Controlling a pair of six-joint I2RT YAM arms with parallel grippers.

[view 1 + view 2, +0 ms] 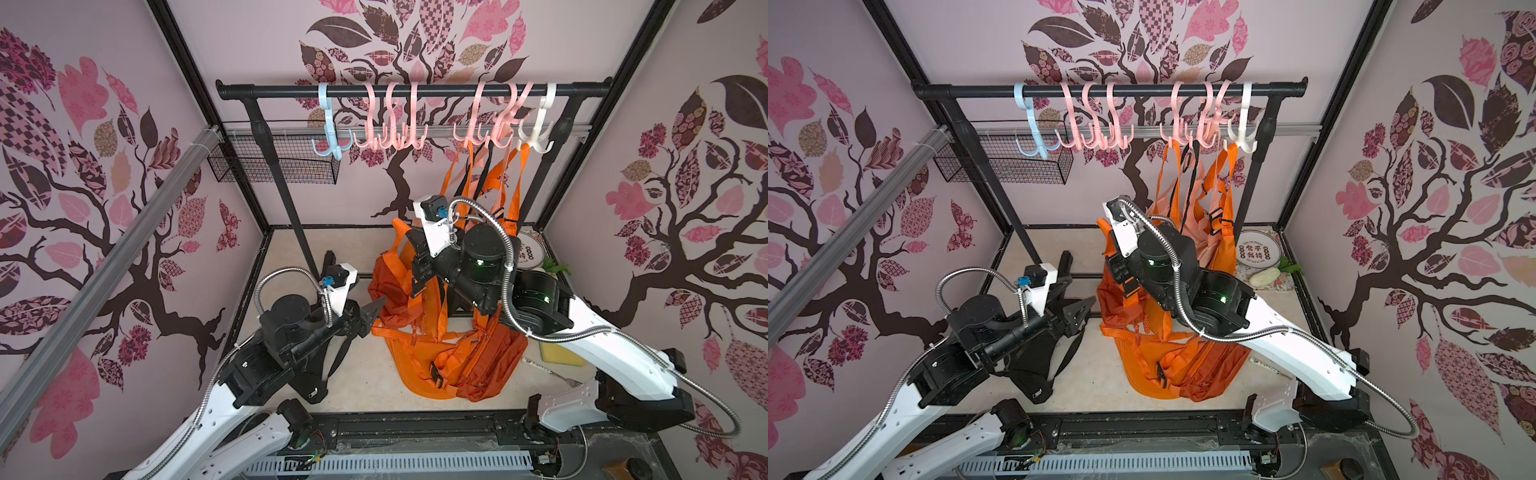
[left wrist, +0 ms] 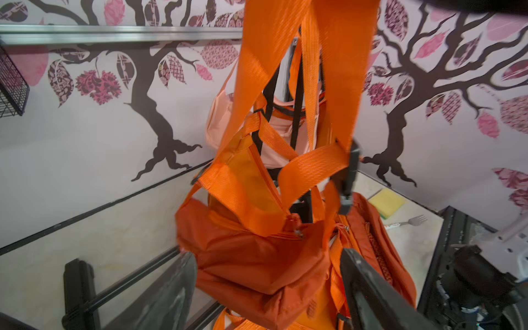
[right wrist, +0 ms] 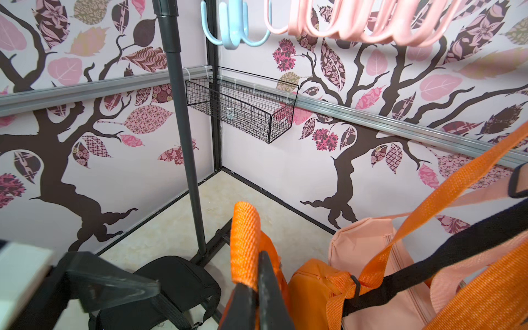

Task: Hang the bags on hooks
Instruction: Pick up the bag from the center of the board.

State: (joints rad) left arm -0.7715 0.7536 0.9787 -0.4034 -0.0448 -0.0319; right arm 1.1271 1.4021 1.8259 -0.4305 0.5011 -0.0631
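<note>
My right gripper (image 3: 257,257) is shut on the folded orange strap (image 3: 245,240) of a dark orange bag (image 1: 392,286), holding it up off the floor below the rail (image 1: 415,89). In both top views this gripper (image 1: 411,249) (image 1: 1111,249) sits left of the bags that hang from the right-hand pink hooks (image 1: 482,133). My left gripper (image 2: 267,254) (image 1: 370,299) is open, its fingers (image 2: 368,285) wide on either side of the bag's body (image 2: 257,257). A blue hook (image 1: 328,133), more pink hooks (image 1: 390,133) and a white hook (image 1: 538,133) hang from the rail.
More orange bags (image 1: 457,365) lie heaped on the floor under my right arm. A black bag (image 1: 316,374) lies under my left arm. A wire basket (image 1: 274,162) hangs at the back left. A plate (image 1: 530,249), yellow sponge (image 1: 559,353) and fork (image 1: 557,374) lie at the right.
</note>
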